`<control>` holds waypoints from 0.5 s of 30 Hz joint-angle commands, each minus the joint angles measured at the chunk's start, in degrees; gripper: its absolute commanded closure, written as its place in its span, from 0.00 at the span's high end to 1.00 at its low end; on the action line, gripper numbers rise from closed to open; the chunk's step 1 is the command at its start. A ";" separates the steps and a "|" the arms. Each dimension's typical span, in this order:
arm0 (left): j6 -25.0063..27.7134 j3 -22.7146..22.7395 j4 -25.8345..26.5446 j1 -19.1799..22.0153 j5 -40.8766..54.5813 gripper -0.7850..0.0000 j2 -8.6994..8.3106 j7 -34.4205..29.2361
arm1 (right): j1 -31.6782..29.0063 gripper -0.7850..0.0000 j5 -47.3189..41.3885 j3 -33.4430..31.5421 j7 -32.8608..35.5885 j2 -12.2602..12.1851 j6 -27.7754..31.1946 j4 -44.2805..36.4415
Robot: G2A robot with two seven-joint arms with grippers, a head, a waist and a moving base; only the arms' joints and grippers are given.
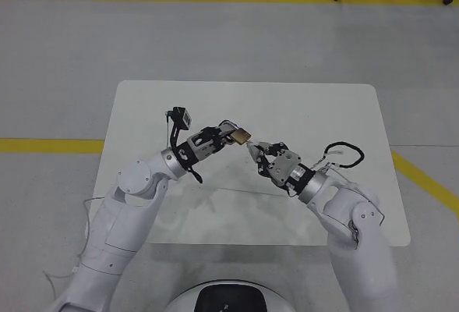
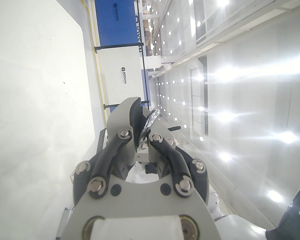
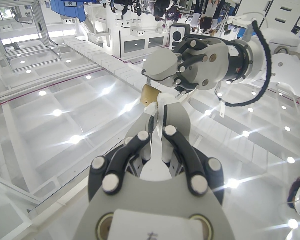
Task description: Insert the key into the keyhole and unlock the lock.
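My left pincer clamps the lock, my right pincer pinches the key. Align squarely, then push gently

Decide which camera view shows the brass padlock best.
Right wrist view: the padlock sits close and unblocked in the left pincer. Top view gives it from above, farther off; left wrist view catches its silvery shackle between the fingers.
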State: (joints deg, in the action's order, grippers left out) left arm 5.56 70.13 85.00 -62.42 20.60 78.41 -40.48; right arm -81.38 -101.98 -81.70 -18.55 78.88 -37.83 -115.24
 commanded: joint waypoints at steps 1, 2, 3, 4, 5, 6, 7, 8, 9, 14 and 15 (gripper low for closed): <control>0.02 0.30 0.20 -0.35 -0.01 0.00 -0.14 -0.05 | -0.64 0.00 -0.49 -0.29 0.64 -0.09 0.88 -0.33; -0.01 0.40 0.33 -0.52 -0.06 0.00 -0.20 -0.08 | -0.93 0.01 -0.08 -0.47 0.67 -0.16 1.33 -0.69; -0.23 0.49 0.44 -0.68 -0.26 0.00 -0.27 -0.03 | -1.26 0.43 -0.02 -0.49 0.95 -0.21 1.57 -0.96; -0.68 0.52 0.61 -0.75 -0.89 0.00 -0.37 -0.17 | -1.56 1.00 0.41 -0.53 1.42 -0.29 1.50 -1.54; -1.09 0.64 0.78 -0.83 -1.34 0.00 -0.46 -0.17 | -1.90 1.00 1.25 -0.59 1.87 -0.40 1.26 -2.05; -1.52 0.76 0.95 -0.87 -1.96 0.00 -0.56 -0.10 | -2.04 1.00 1.51 -0.65 2.12 -0.43 1.25 -2.26; -1.85 0.89 1.13 -0.89 -2.49 0.00 -0.66 -0.07 | -2.04 1.00 1.51 -0.65 2.12 -0.43 1.25 -2.26; -2.19 1.17 1.25 -0.87 -3.03 0.00 -0.77 0.14 | -2.04 1.00 1.51 -0.65 2.12 -0.43 1.25 -2.26; -2.41 1.53 1.33 -0.84 -3.53 0.00 -0.88 0.41 | -2.04 1.00 1.51 -0.65 2.12 -0.43 1.25 -2.26; -4.96 3.35 1.40 -0.20 -10.72 0.00 -1.92 -0.75 | -2.04 1.00 1.51 -0.65 2.12 -0.43 1.25 -2.26; -6.18 3.50 1.27 -0.14 -12.40 0.00 -2.18 -1.92 | -2.04 1.00 1.51 -0.65 2.12 -0.43 1.25 -2.26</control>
State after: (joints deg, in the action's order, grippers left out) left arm 0.68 73.43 86.38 -62.64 10.72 76.53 -41.20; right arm -83.42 -100.47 -82.35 -16.44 78.45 -36.58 -117.50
